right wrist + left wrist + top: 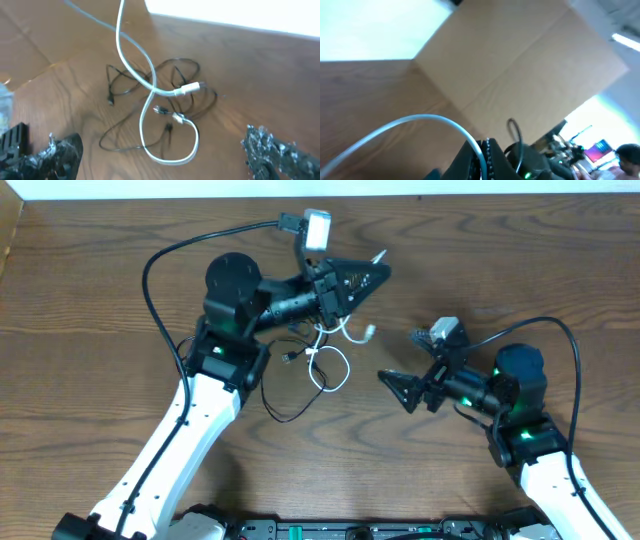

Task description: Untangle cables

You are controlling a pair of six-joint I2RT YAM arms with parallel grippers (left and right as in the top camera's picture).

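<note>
1. The left gripper (pixel 378 270) is clamped on the white cable (pixel 327 367) and holds one stretch of it up off the wooden worktop (pixel 100 260).
2. The rest of the white cable loops down onto the middle of the worktop, crossing the thin black cable (pixel 283 405), which lies flat. They appear entangled, though the crossings are hard to read.
3. The right gripper (pixel 395 385) hovers beside the cables, toward the worktop's right edge, jaws spread wide and empty.

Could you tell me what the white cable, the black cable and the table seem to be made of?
White cable: likely smooth, slightly glossy plastic sheath, bending softly.
Black cable: thinner, matte plastic or rubber.
Table: brown wood or wood-look laminate, visible grain.
</note>
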